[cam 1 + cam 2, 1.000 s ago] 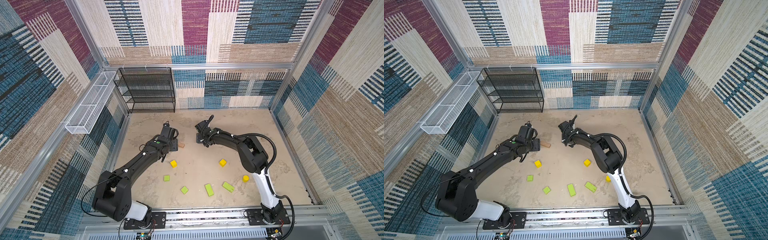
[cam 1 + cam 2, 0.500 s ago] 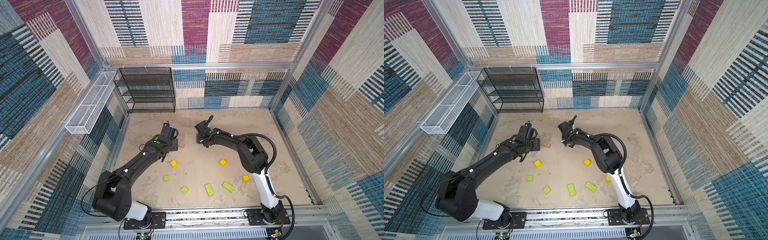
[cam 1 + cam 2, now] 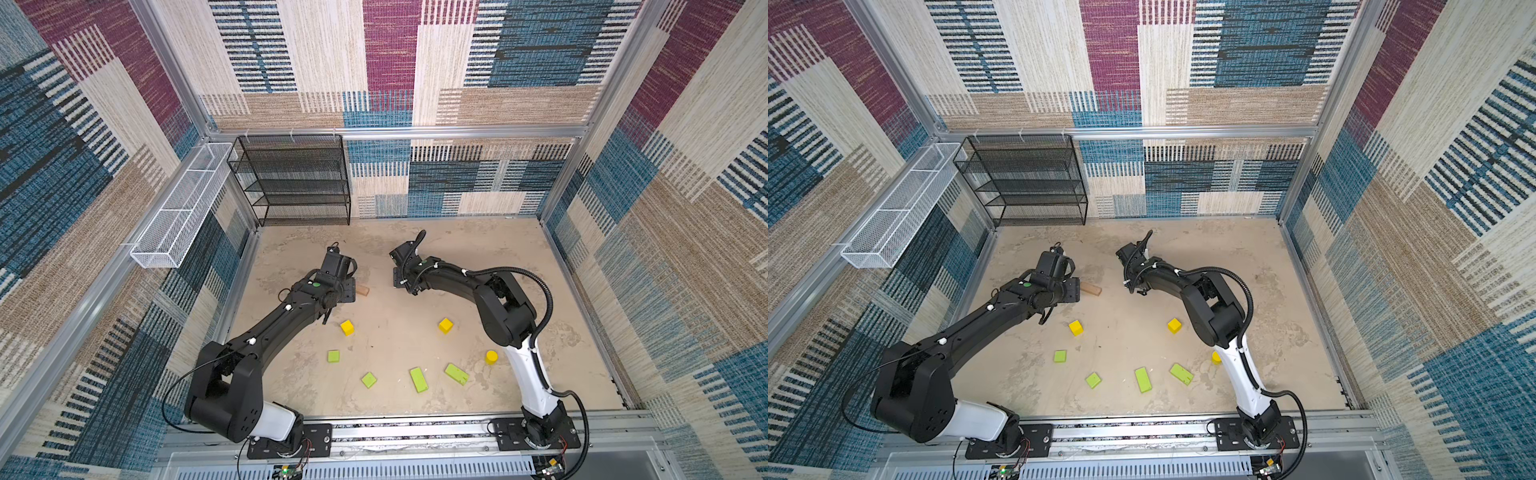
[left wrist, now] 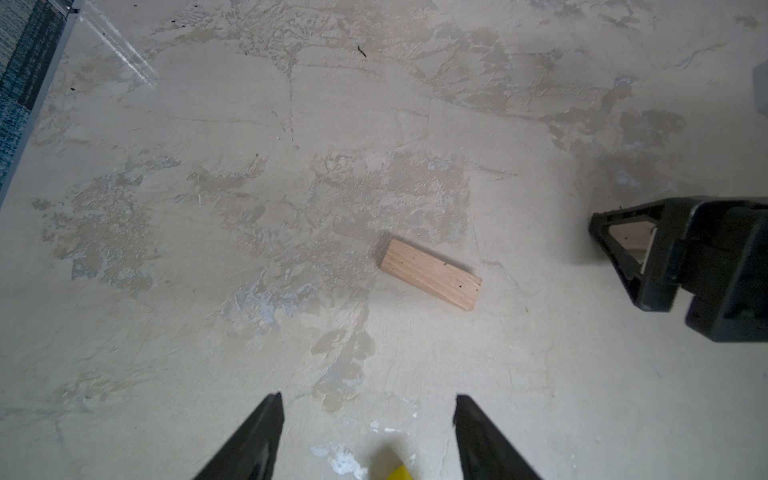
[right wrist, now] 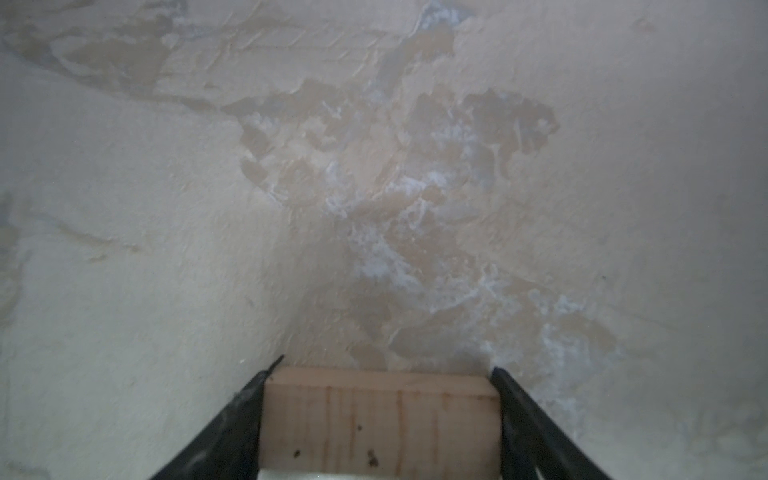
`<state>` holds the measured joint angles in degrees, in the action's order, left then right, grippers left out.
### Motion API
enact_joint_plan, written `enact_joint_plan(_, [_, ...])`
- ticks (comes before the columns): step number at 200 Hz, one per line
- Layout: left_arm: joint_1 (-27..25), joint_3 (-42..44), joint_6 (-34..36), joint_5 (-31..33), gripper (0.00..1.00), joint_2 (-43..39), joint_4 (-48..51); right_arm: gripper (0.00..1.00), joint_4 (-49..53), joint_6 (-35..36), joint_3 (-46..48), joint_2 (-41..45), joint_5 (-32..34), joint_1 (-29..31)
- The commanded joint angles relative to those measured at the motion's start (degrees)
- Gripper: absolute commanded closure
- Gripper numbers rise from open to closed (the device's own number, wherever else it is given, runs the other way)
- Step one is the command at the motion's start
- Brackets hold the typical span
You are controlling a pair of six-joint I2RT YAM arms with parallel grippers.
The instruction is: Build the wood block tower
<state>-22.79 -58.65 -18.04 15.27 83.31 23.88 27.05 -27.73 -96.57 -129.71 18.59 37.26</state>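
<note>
The top views give the whole layout but hide the business end of both arms. The wrists sit over the fingers, so from up there you can't tell what either claw is doing.

The wrist cams sort that out. The right gripper [image 5: 386, 368] has its two fingers pressed against opposite sides of the held tan bar [image 5: 380, 419], low over the table [image 5: 166, 208]. That bar doesn't show in either top view. The left gripper [image 4: 368, 397] is spread wide with nothing in it.

The free tan bar [image 4: 431, 274] is only fully visible in the left wrist view. It's plain unpainted wood, flat on its broad face, with the grain running lengthwise and a couple of dark specks. In both top views just one end pokes out from under the left wrist, at about 10 o'clock from table centre. Its long axis is roughly on the 9-to-3 line, with the 3 end dipped toward 4. The right claw is near that end but not touching it.

The held bar is the same pale wood, with the grain running along the fingers. Only part of it shows, so I can't tell which way its long axis goes.

The top views show the rest:
- First yellow cube [image 3: 347, 327] at 9.
- Second yellow cube [image 3: 445, 325] at 3.
- Four lime-green flat pieces [image 3: 419, 379] in an arc from 8 to 5.
- Yellow cylinder [image 3: 491, 357] at 4.
</note>
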Motion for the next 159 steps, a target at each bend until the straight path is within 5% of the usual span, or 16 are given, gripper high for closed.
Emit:
enact_joint_plan(1, [-0.04,-0.39,0.90,1.17,0.30,-0.07,0.73,0.26,3.17,1.28,1.37,0.15,-3.23,0.09])
enact_joint_plan(93, [-0.02,-0.48,0.82,1.08,0.30,0.10,0.91,0.00,4.14,0.05,-0.05,-0.37,-3.46,0.03])
enact_joint_plan(159, [-0.02,-0.73,1.01,0.92,0.29,0.43,1.19,0.01,4.50,0.29,-1.97,0.44,-2.05,0.00])
